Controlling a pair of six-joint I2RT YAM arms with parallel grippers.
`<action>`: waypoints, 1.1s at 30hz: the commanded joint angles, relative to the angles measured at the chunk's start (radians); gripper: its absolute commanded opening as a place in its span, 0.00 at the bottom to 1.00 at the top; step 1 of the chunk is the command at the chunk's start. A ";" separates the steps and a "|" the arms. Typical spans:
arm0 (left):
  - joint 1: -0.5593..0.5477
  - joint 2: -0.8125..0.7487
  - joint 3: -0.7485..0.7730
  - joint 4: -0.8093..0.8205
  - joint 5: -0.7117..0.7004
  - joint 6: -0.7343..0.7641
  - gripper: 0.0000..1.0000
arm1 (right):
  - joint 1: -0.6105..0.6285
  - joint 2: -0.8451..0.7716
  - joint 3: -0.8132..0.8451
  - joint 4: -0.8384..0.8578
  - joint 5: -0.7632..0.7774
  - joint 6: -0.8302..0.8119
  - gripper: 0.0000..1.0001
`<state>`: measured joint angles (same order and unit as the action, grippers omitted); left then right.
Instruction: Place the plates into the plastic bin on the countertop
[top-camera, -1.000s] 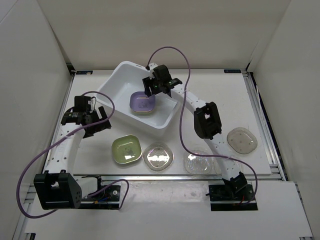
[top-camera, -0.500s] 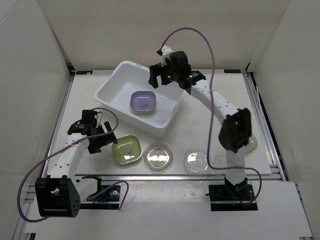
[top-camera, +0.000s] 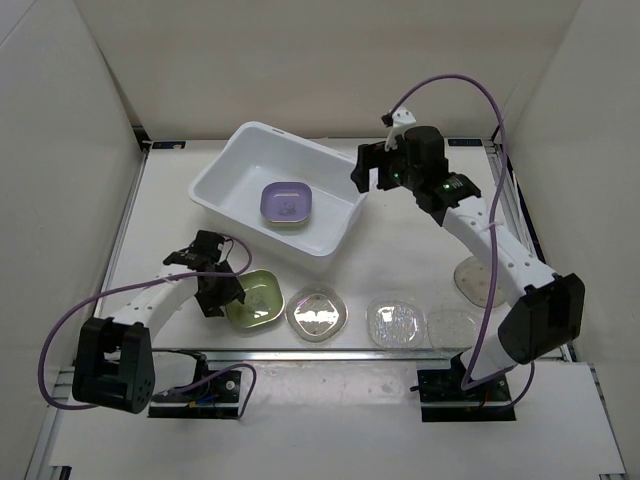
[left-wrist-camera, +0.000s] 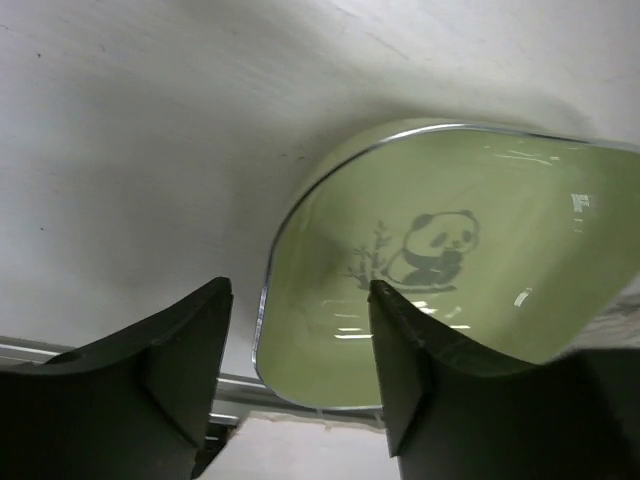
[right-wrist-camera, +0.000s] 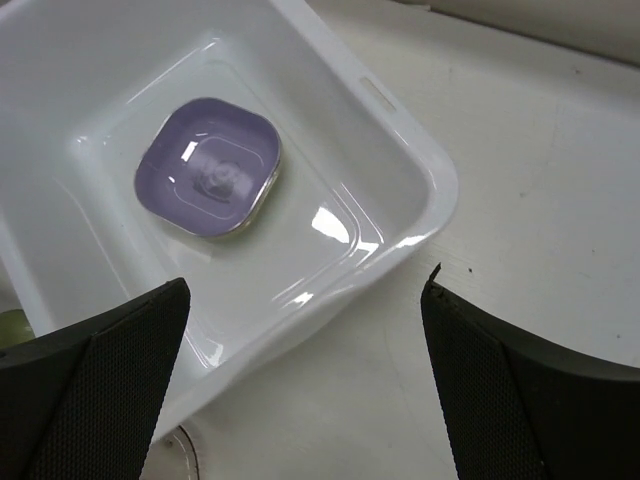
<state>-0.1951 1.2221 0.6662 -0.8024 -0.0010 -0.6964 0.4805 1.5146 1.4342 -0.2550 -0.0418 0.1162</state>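
Note:
A purple plate (top-camera: 286, 203) (right-wrist-camera: 208, 166) lies flat inside the white plastic bin (top-camera: 228, 160) (right-wrist-camera: 440, 190). The green panda plate (top-camera: 255, 298) (left-wrist-camera: 450, 270) rests on the countertop (top-camera: 400, 250) in front of the bin. My left gripper (top-camera: 222, 293) (left-wrist-camera: 300, 290) is down at its left rim, jaws apart: one finger over the dish, the other outside, rim between them untouched. My right gripper (top-camera: 372, 170) (right-wrist-camera: 308, 290) hangs open and empty above the bin's right corner.
Three clear plates (top-camera: 317, 313) (top-camera: 394, 322) (top-camera: 453, 325) lie in a row along the near rail. A pale beige plate (top-camera: 478, 280) sits at the right, partly behind my right arm. White walls enclose the counter.
My right gripper opened over the purple plate, rose and swung right, out of the bin. My left gripper travelled down and right onto the green plate's rim, its jaws narrowing somewhat.

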 joint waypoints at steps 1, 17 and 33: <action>-0.007 -0.004 -0.037 0.048 -0.044 -0.074 0.65 | -0.026 -0.097 -0.041 0.010 0.042 0.019 0.99; -0.017 -0.117 0.205 -0.234 -0.355 -0.111 0.10 | -0.045 -0.226 -0.142 -0.009 0.097 0.025 0.99; -0.018 -0.032 0.745 -0.001 -0.018 0.445 0.10 | -0.112 -0.244 -0.192 -0.021 0.143 -0.006 0.99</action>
<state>-0.2111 1.0538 1.3724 -0.9459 -0.1940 -0.4225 0.3931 1.2926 1.2465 -0.2901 0.0830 0.1253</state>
